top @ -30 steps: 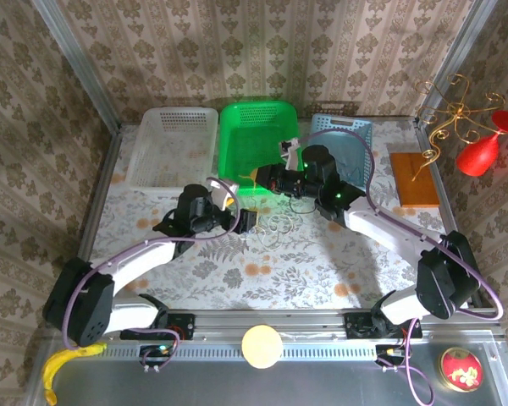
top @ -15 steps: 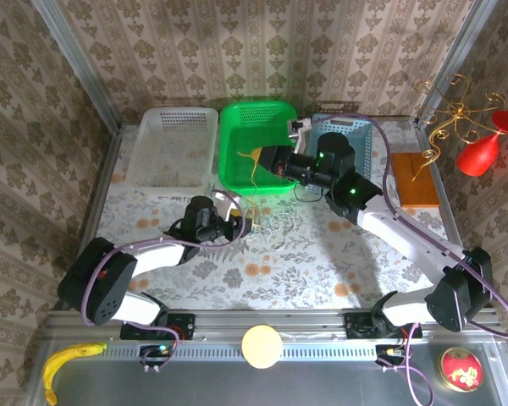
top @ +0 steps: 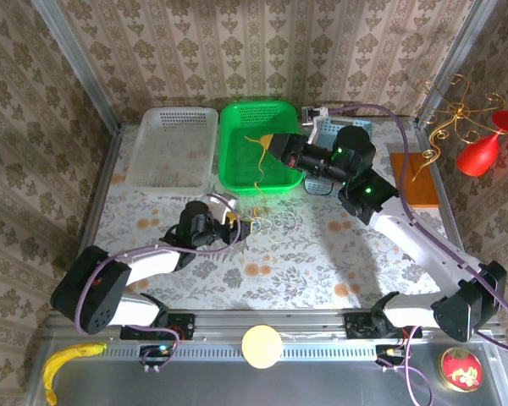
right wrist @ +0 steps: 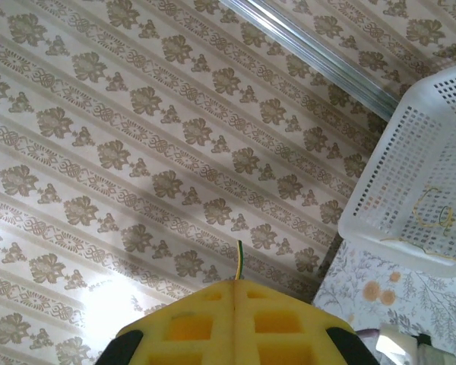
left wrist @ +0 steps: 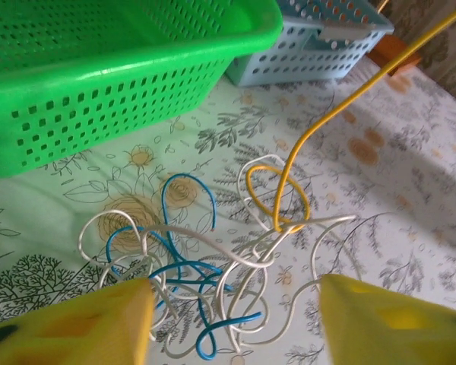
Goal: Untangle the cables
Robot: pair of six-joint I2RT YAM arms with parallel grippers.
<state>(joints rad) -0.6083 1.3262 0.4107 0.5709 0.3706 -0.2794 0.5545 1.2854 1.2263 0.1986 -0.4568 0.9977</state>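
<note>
The tangle of cables [left wrist: 213,266] lies on the desk [top: 322,254] halfway to its far edge, about midway between left and right, just in front of the green basket [top: 256,107]. The blue cable [left wrist: 178,268] and white cables [left wrist: 213,245] loop together between the spread fingers of the left end effector [left wrist: 232,304]. The yellow cable [left wrist: 319,125] rises from the knot to the right end effector [top: 273,145], which is pressed together on its end above the green basket.

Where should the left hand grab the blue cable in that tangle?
Probably the blue cable by its upper loop, which arches clear of the white strands; lower down it weaves among them. Come from above, the open left hand straddling the arch, away from the yellow cable.
</note>
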